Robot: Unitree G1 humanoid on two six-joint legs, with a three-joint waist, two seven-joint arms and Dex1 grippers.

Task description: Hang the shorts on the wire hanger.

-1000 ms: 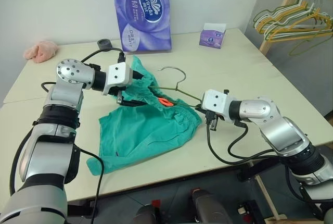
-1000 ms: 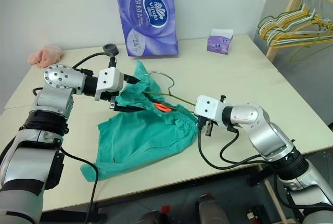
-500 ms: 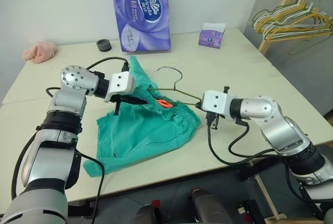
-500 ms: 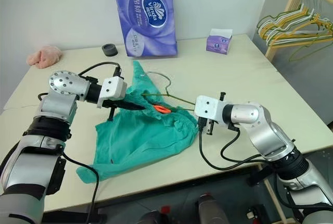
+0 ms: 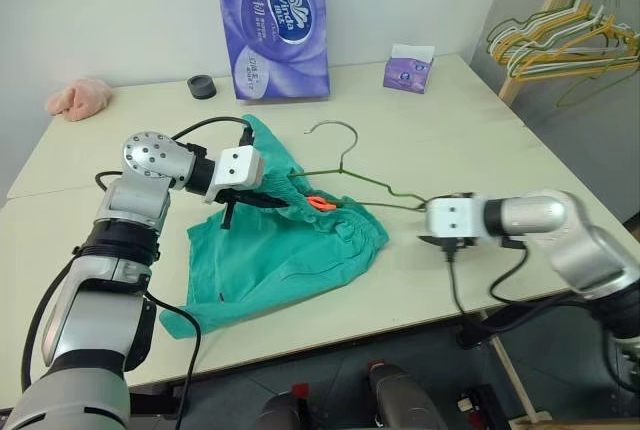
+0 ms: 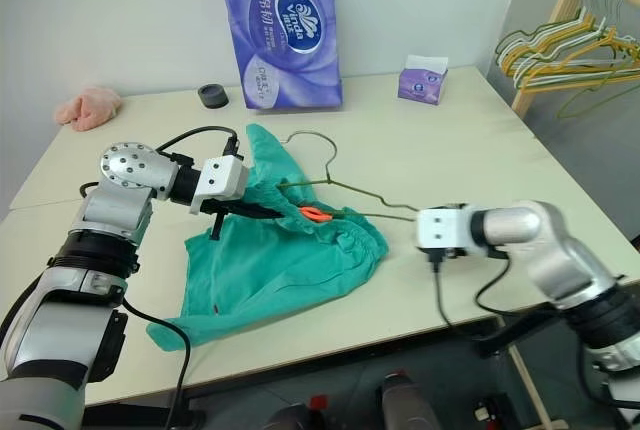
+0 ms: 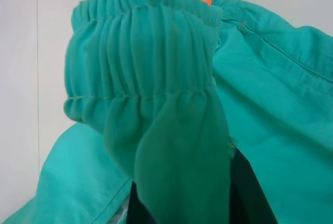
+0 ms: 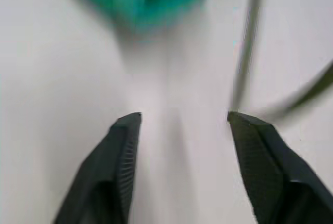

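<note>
Beside shorts (image 5: 280,250) waistband, right gripper (image 8: 182,125) spread — bare table (image 5: 480,140) beyond

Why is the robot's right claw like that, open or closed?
Open. The right gripper has its two fingers spread apart, nothing between them.

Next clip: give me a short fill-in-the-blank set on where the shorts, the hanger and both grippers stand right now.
1. The left gripper is shut on the ____ of the shorts.
2. The right gripper has its fingers ____, with nothing between them.
3. The hook of the wire hanger points toward the purple ____ pack.
4. The small tag on the shorts is ____ in colour.

Missing words: waistband; open; tissue; orange
</note>
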